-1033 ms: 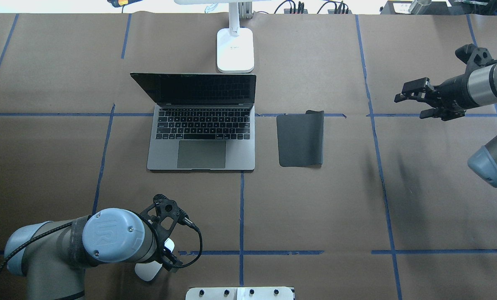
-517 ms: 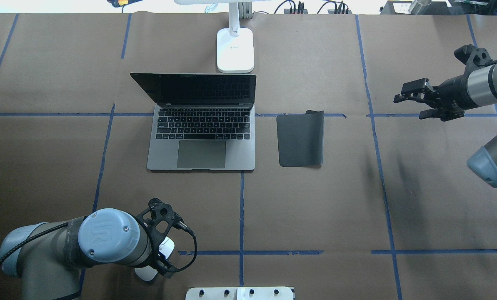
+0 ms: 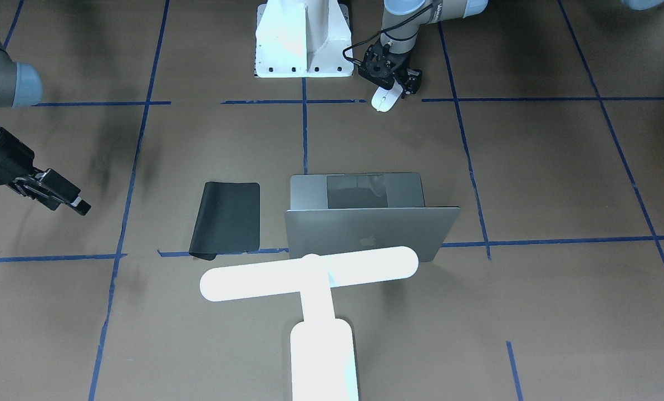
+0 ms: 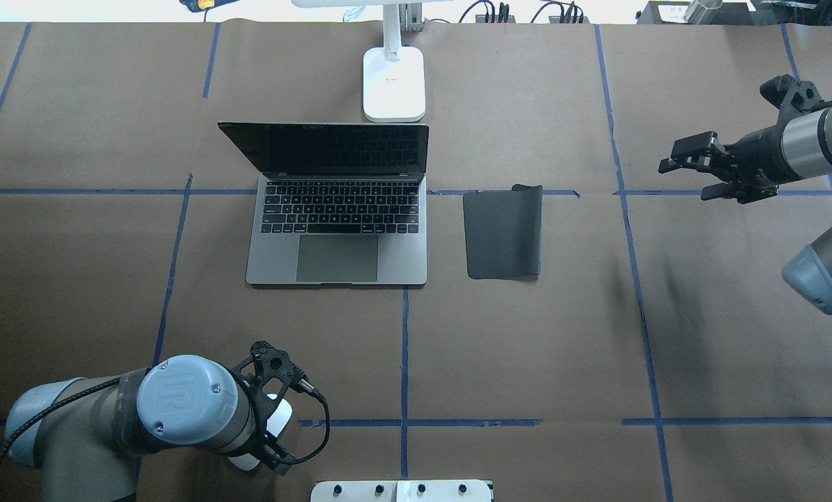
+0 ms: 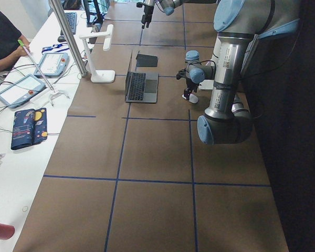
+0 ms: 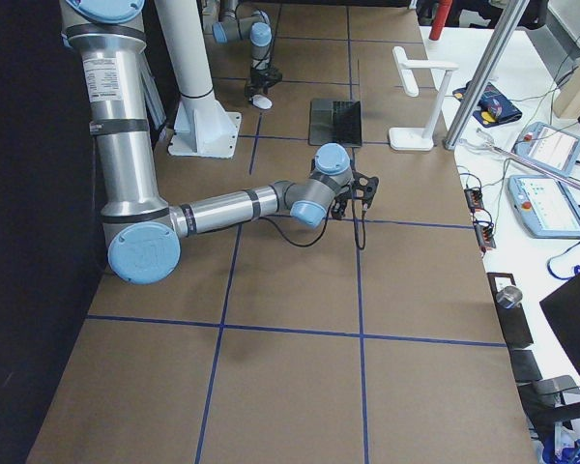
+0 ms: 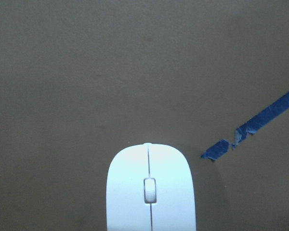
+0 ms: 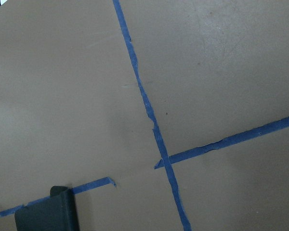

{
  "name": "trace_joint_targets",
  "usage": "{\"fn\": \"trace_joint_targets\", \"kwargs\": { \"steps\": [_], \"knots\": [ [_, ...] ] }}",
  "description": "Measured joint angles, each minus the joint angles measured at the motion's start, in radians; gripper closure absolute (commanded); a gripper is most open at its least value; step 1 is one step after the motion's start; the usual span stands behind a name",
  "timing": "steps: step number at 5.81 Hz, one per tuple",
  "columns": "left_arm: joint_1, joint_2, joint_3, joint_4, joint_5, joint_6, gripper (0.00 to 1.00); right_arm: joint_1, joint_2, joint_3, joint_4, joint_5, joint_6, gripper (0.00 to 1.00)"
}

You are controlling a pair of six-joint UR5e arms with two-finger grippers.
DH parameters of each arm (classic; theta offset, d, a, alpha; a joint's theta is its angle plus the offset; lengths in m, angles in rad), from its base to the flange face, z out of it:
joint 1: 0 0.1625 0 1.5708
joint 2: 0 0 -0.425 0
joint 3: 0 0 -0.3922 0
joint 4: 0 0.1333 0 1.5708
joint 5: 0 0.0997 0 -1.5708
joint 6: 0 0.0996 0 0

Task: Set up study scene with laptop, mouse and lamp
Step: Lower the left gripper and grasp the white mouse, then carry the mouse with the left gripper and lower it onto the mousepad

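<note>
Mouse is sitting low on the brown table, on my side of it and well apart from everything else. It is lying just beside the white pedestal at my base. Its front end with the little wheel is pointing away from my left wrist camera, and a broken end of blue tape is showing just off its side. My left fingers are hanging right over the mouse, pointing down at it. They are standing apart, not clamped on the mouse.

Out in the middle of the table the laptop is standing open, its dark screen and keyboard facing me and its lid tilting back toward the far side. The lamp is glowing white just behind that lid, its long bar reaching across above the lid's far edge and its oblong base resting on the table. A black pad is lying flat just beside the laptop on my right, with one far corner curling up.

My right fingers are hovering above the table well to the right of the pad, standing apart and holding nothing, over a crossing of blue tape lines
</note>
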Motion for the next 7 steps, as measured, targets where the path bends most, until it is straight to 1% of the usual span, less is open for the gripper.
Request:
{"fn": "trace_joint_targets", "kwargs": {
  "steps": [1, 2, 3, 4, 5, 7],
  "knots": [
    [0.002, 0.001, 0.013, -0.019, 0.0, 0.0, 0.16, 0.0, 0.0, 0.001, 0.0, 0.001, 0.0, 0.0],
    [0.002, 0.002, 0.029, -0.045, -0.001, -0.001, 0.53, 0.0, 0.0, 0.002, 0.0, 0.002, 0.0, 0.0],
    [0.002, 0.003, 0.033, -0.062, -0.004, -0.001, 0.93, 0.0, -0.001, 0.002, 0.0, 0.003, 0.0, 0.0],
    [0.0, 0.006, 0.029, -0.067, -0.016, 0.001, 1.0, 0.001, -0.001, 0.002, 0.0, 0.003, 0.0, 0.0],
    [-0.001, 0.012, 0.021, -0.067, -0.033, 0.0, 1.0, 0.002, -0.001, 0.002, 0.0, 0.003, 0.0, 0.0],
    [-0.027, -0.006, -0.051, -0.058, -0.045, -0.016, 1.0, 0.007, -0.011, 0.011, 0.001, 0.01, 0.0, 0.0]
  ]
}}
